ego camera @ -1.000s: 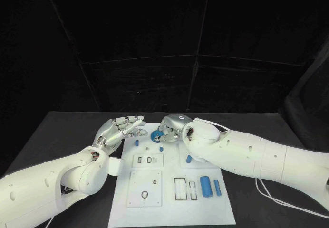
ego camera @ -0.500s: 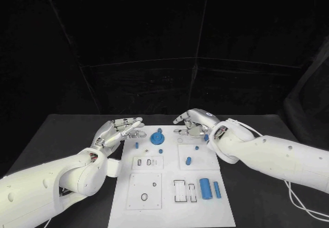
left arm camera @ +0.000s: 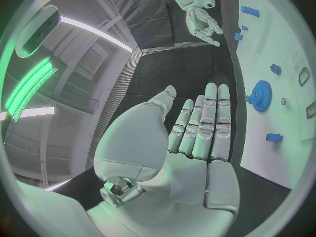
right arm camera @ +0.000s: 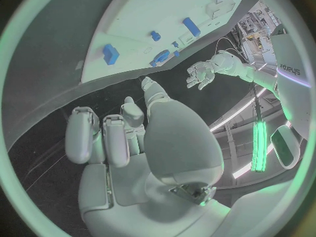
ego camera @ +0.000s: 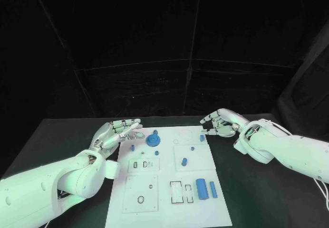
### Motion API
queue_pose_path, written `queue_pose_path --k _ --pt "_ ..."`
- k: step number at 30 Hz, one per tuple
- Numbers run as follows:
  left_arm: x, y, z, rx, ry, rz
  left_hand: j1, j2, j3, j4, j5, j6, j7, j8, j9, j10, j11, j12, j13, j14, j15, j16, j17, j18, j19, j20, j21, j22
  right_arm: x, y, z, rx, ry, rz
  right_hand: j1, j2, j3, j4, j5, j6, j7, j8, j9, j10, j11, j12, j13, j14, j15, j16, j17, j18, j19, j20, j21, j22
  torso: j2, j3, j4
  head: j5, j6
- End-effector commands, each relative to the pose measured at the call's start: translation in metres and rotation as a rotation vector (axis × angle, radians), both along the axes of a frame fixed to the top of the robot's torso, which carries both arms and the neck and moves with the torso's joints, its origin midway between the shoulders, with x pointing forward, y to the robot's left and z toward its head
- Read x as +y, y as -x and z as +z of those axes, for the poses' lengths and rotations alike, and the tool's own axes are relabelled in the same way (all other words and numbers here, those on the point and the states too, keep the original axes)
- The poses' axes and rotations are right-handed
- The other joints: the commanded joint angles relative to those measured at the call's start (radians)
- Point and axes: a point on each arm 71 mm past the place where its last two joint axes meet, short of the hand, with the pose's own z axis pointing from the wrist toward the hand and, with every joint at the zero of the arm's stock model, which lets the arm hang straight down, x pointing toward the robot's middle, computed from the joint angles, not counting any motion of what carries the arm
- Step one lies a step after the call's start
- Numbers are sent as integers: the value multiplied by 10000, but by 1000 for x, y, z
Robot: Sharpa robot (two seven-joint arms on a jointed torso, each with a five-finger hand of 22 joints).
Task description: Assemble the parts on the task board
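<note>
The task board (ego camera: pixel 171 190) is lying in the middle of the black table (ego camera: pixel 55 137), running from near to far between the two arms. The left hand (ego camera: pixel 118 131) is hovering at the board's far left corner, thumb side up, holding nothing; the left wrist view is showing its fingers (left arm camera: pixel 209 124) stretched out straight and lying side by side, with the thumb standing a little apart. The right hand (ego camera: pixel 220 123) is hanging beyond the board's far right corner, off the white surface, and it is holding nothing either. From the head view its fingers are looking loosely bent; the right wrist view is making this plainer, with the fingers (right arm camera: pixel 105 137) curling forward beside each other over an empty palm.

A blue gear (ego camera: pixel 153 139) is sitting on the far part of the board, just right of the left hand and apart from it; the left wrist view is showing its toothed rim (left arm camera: pixel 260 95) clearly. A small blue peg (ego camera: pixel 202 138) is standing near the far right edge, near the right hand. Toward the near end, a thick blue cylinder (ego camera: pixel 201 188) is lying beside a thinner blue rod (ego camera: pixel 212 189), just apart. The right wrist view is also catching the left hand (right arm camera: pixel 199 75) across the board, open.
</note>
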Motion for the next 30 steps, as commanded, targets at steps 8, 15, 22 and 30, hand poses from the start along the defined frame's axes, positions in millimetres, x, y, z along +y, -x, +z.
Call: queue_pose_path --k 8,15,22,30 --pt "-5 -1 0 -44 84 -208 46 102 -1 -54 2 0 233 -34 2 -33 -16 -39 -4 -27 36 -44 14 134 11 74 -27 -18 -14 0 -23 1021 -256 103 124 -28 -130 -83 -247 -92 16 -37 -28 -126 9 -147 -85 526 -26 5 111 21 -98 3 -61 -42 18 42 40 16 -73" --pt "-5 -2 -1 -30 80 -206 46 102 -1 -54 2 0 233 -34 2 -33 -16 -39 -4 -27 36 -44 14 134 11 74 -27 -18 -18 0 -30 1172 -198 9 121 -28 -149 -82 -269 -110 20 -41 -31 -123 12 -146 -83 527 -23 6 116 22 -103 5 -66 -49 11 15 17 -5 -97" --pt "-6 -2 -2 -20 87 -221 52 110 6 -66 2 11 229 -29 4 -22 -19 -36 -2 -25 34 -48 18 135 13 74 -28 -20 -19 -1 -37 1282 -168 -77 137 -1 -162 -86 -299 -137 25 -45 -34 -120 17 -148 -84 530 -19 12 132 21 -100 8 -65 -45 12 7 35 -17 -120" --pt "-5 -3 -2 -8 78 -209 52 110 6 -66 2 11 229 -29 4 -22 -19 -36 -2 -25 34 -48 18 135 13 74 -28 -20 -14 -4 -45 1393 -143 -116 306 182 -132 -163 -445 -134 26 -12 -22 -90 15 -127 -58 533 -17 13 148 20 -93 14 -64 -36 10 1 44 -1 -141"
